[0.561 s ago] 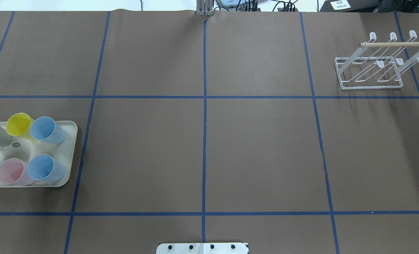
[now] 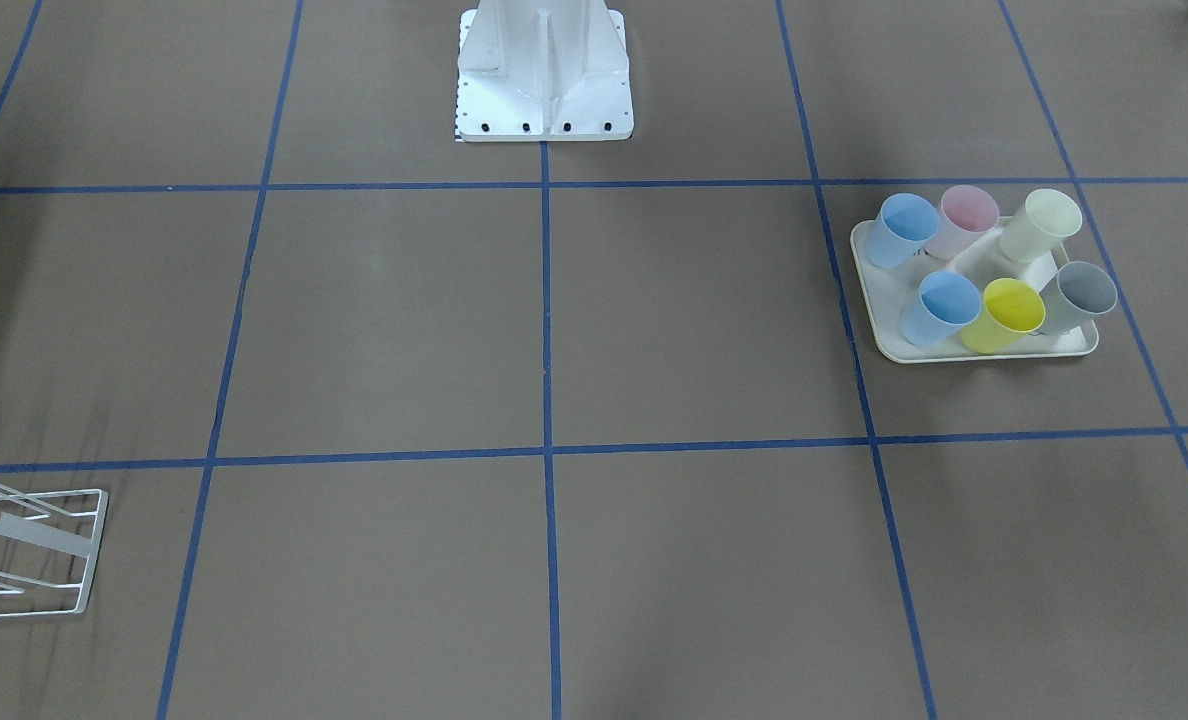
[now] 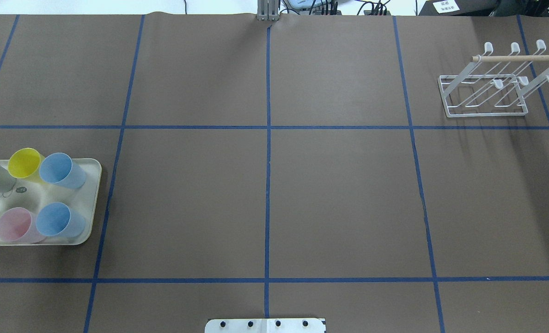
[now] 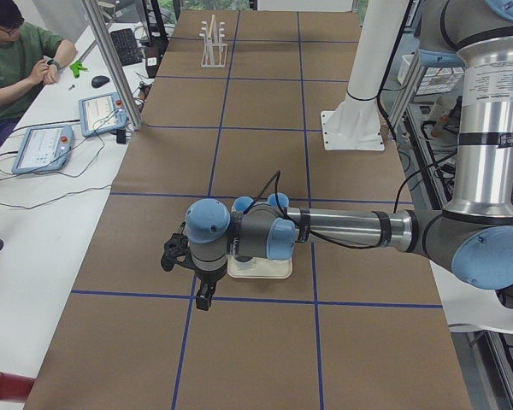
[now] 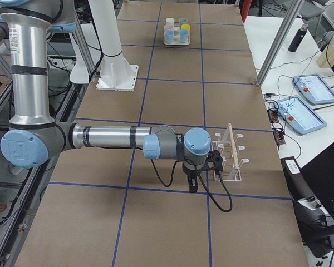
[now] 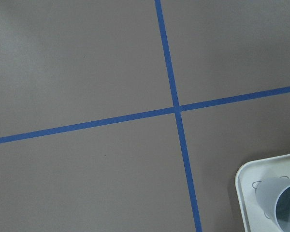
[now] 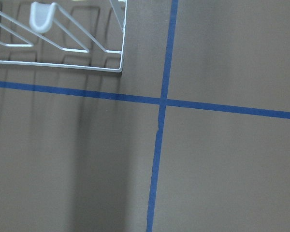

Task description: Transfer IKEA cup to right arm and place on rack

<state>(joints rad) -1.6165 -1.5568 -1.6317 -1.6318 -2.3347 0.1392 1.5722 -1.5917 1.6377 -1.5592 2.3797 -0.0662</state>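
Several pastel IKEA cups, among them a yellow one point(image 3: 25, 163) and a blue one point(image 3: 62, 170), stand on a cream tray point(image 3: 92, 203) at the table's left side. The white wire rack point(image 3: 487, 99) with its wooden bar stands far right. No arm shows in the overhead or front-facing views. In the exterior left view my left gripper point(image 4: 203, 299) hangs just beside the tray point(image 4: 278, 272). The right arm point(image 5: 111, 136) reaches out with its gripper point(image 5: 192, 186) next to the rack point(image 5: 229, 161). Whether either gripper is open or shut I cannot tell.
Blue tape lines divide the brown table cover into squares. The white robot base plate point(image 2: 544, 100) sits at the near middle edge. A person sits at a side desk point(image 4: 17, 60) with tablets and cables. The left wrist view catches a tray corner point(image 6: 244, 179) and one cup point(image 6: 280, 203).
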